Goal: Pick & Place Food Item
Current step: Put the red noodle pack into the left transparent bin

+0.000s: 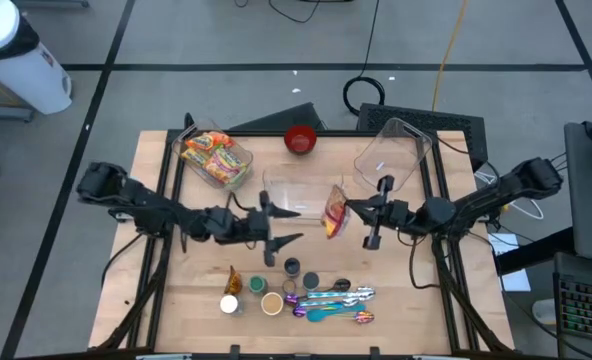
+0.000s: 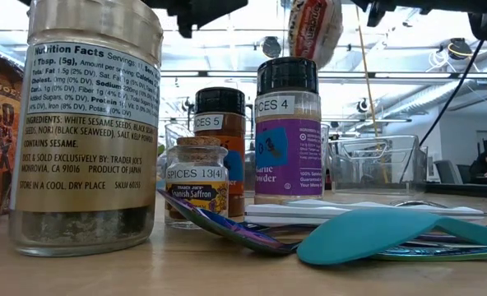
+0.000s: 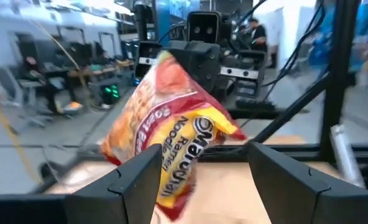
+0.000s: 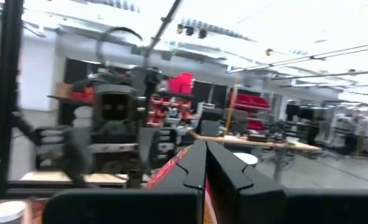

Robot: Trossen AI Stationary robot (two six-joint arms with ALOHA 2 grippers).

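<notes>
The right gripper (image 1: pixel 350 208) pinches the top edge of a ramen noodle packet (image 1: pixel 335 212), its two fingers pressed together on the wrapper, and holds the packet up off the wooden table (image 1: pixel 156 290) — the orange-and-red bag hangs just right of an empty clear container (image 1: pixel 294 195) at the table's middle. The left gripper (image 1: pixel 281 226) faces the packet from the other side of that container, its fingers (image 3: pixel 137 180) spread apart with nothing between them; from its wrist camera the packet (image 3: pixel 171 140) fills the gap ahead, dangling from the opposite arm.

Beyond the clear container, toward the far edge, sits a red bowl (image 1: pixel 300 139). To the bowl's left lies a clear tub (image 1: pixel 216 157) filled with colourful snack packets, and to its right a second clear tub (image 1: pixel 389 152) stands tilted and empty. On the near side of the container are spice jars (image 1: pixel 271 300) and a cluster of spoons (image 1: pixel 331 302) — seen close in the low view, where the garlic powder jar (image 2: pixel 287 131) stands directly below the hanging packet (image 2: pixel 313 29).
</notes>
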